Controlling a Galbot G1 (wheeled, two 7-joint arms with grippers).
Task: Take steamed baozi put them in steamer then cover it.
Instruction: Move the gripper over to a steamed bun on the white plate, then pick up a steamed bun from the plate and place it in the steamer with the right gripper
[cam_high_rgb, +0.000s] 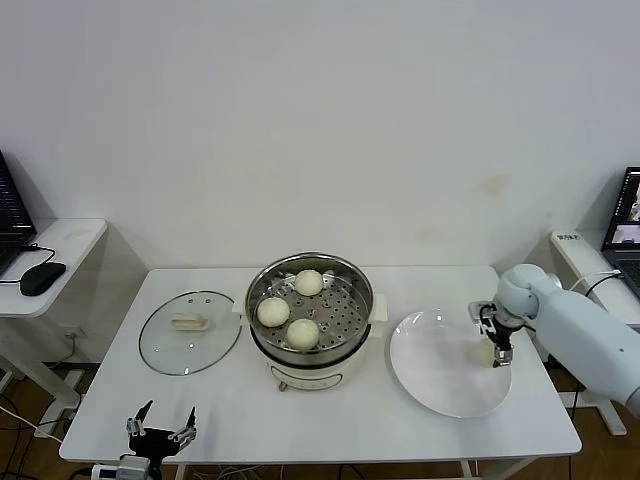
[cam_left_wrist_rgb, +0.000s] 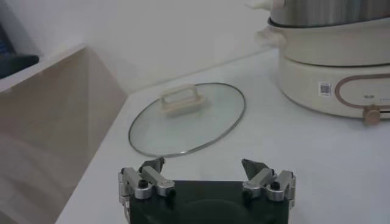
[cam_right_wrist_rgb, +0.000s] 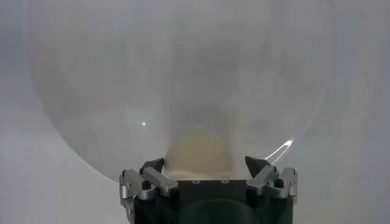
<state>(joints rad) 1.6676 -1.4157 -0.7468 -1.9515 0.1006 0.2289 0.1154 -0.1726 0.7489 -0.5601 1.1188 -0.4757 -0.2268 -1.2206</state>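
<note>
Steel and cream-white mark the steamer (cam_high_rgb: 310, 318) at the table's middle in the head view, with three steamed baozi (cam_high_rgb: 303, 332) already on its perforated floor. The glass cover (cam_high_rgb: 190, 332) lies flat on the table to its left, handle up. On the white plate (cam_high_rgb: 440, 385) to the right, the right gripper (cam_high_rgb: 497, 350) is down over the fourth bun (cam_high_rgb: 487, 352) at the plate's far-right edge. The left gripper (cam_high_rgb: 160, 428) waits at the table's front edge, well apart from everything.

The left wrist view shows that gripper (cam_left_wrist_rgb: 206, 169) spread wide and holding nothing, the cover (cam_left_wrist_rgb: 187, 119) ahead of it and the pot base (cam_left_wrist_rgb: 332, 76) beyond.

The right wrist view shows the right gripper (cam_right_wrist_rgb: 205, 165) with fingers apart on either side of the last bun (cam_right_wrist_rgb: 198, 155), not visibly clamped on it. The bun is smooth and soft, so closing too hard would likely dent it, and closing off-centre could squeeze it out across the slick plate (cam_right_wrist_rgb: 91, 73) toward the near rim.
</note>
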